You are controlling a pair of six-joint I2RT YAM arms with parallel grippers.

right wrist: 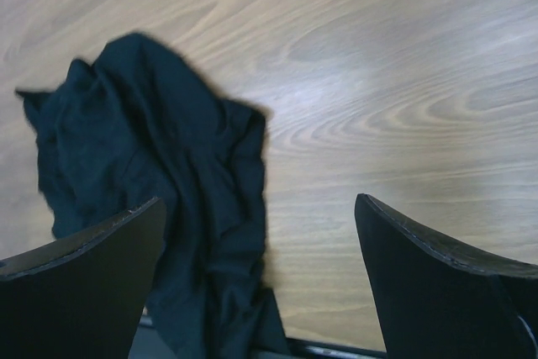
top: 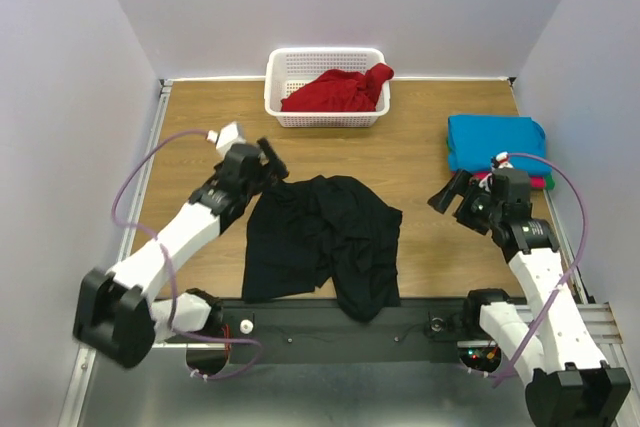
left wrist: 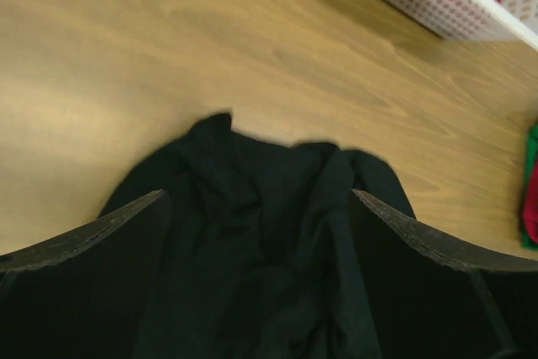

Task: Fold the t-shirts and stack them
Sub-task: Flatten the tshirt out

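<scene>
The left gripper (left wrist: 256, 199) hangs empty, jaws wide apart, over the far left corner of the black t-shirt (top: 320, 237); the right gripper (right wrist: 261, 203), equally spread, is over bare wood to its right. The shirt lies crumpled at the middle of the near edge of the tabletop (top: 420, 142), one fold drooping over it; light, limp and matte, it will likely sag and bunch, so pinch a hem or shoulder corner on each side. A red t-shirt (top: 340, 90) fills the white lattice basket (top: 325, 51) at the far edge, with folded t-shirts (top: 495, 137) stacked by the right edge.

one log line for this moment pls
left gripper: open, near black t-shirt | right gripper: open, empty | black t-shirt: crumpled, unfolded | red t-shirt: in basket
</scene>
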